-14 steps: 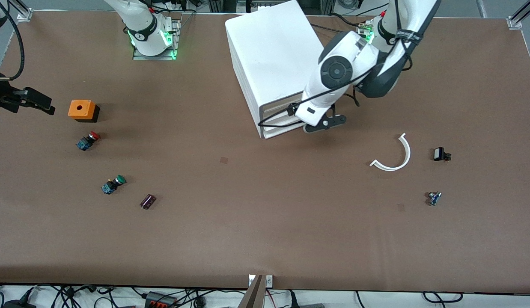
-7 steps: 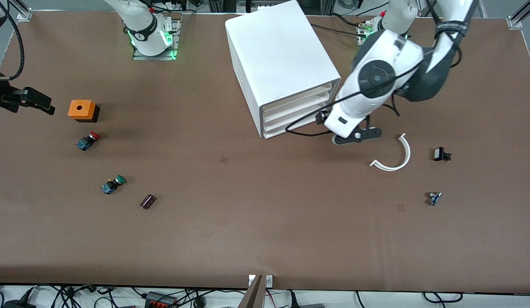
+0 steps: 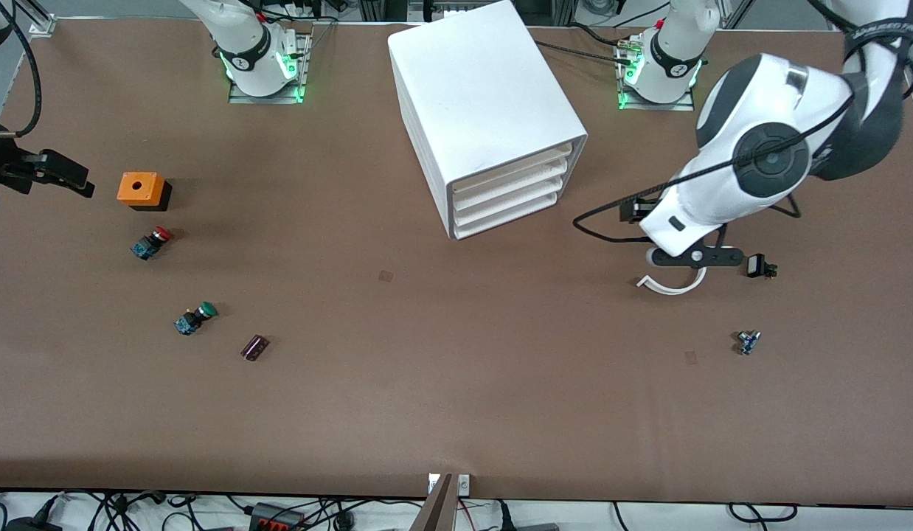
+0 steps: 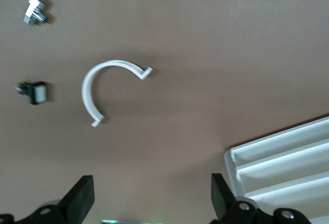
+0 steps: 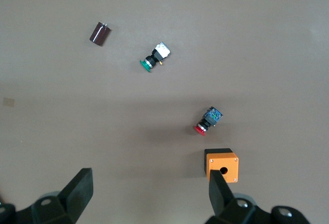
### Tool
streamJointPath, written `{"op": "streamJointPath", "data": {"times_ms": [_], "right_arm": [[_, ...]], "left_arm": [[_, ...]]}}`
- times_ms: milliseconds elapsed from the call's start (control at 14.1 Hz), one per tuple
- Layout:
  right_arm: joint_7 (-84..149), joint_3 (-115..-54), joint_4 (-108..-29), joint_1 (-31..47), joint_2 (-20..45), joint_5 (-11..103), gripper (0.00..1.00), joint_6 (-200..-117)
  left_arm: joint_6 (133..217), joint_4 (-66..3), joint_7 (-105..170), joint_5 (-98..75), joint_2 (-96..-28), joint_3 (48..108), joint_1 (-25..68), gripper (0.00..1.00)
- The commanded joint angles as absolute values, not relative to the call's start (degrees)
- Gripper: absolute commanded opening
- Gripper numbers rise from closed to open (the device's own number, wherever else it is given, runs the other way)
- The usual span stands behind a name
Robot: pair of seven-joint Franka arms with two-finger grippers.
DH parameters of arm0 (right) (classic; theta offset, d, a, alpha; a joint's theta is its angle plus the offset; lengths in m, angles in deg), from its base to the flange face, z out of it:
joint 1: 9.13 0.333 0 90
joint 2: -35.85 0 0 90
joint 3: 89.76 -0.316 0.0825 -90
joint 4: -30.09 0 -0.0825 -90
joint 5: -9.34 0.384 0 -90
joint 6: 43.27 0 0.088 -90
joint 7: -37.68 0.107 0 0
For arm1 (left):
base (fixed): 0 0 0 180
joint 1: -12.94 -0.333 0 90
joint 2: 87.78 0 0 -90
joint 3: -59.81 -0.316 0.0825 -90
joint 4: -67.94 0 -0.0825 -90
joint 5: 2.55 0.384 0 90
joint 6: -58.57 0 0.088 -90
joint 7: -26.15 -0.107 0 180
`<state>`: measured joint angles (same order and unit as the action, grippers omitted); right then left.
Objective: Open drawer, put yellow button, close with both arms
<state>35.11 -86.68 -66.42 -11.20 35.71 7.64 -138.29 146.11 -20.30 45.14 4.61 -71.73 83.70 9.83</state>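
the drawer (image 3: 512, 171) sits shut in its cabinet with no yellow button visible, so both end effectors, left (image 3: 694, 256) over the white clip (image 3: 674, 286) and right (image 3: 54, 174) waiting at the desk's (image 3: 456, 383) edge, hang apart and empty.

One cabinet (image 3: 486, 118) (three drawers), two push-buttons, red (image 3: 151, 243) and green (image 3: 195, 318), one orange box (image 3: 142, 189), one white arc (image 3: 674, 286).
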Motion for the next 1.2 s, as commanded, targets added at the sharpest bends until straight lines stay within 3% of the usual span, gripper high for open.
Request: {"op": "streamJointPath", "data": {"times_ms": [0,283,496,638,850,1133], "right_arm": [[34.43,-86.25,-67.56,-10.63,37.34,7.06,1.00,-138.46],[34.51,-86.25,-67.56,-10.72,37.34,7.06,1.00,-138.72],[34.52,-86.25,-67.56,-10.72,37.34,7.06,1.00,-139.07],[34.52,-86.25,-67.56,-10.72,37.34,7.06,1.00,-138.99],[34.60,-86.25,-67.65,-10.72,37.25,7.41,1.00,-138.90],[34.43,-86.25,-68.26,-10.72,37.52,7.76,1.00,-138.37]], "left_arm": [[141.12,-15.75,39.18,6.59,-72.49,84.16,8.73,1.00],[135.83,-12.93,30.13,5.02,-74.42,83.64,5.31,1.00],[137.23,-15.46,19.83,-3.67,-79.07,73.04,6.86,1.00],[144.23,-21.33,19.56,-4.31,-83.46,66.08,11.43,1.00],[159.08,-32.57,20.08,-4.49,-90.66,64.47,12.41,1.00],[159.56,-35.43,25.09,-4.31,-93.59,64.56,12.59,1.00]]}}
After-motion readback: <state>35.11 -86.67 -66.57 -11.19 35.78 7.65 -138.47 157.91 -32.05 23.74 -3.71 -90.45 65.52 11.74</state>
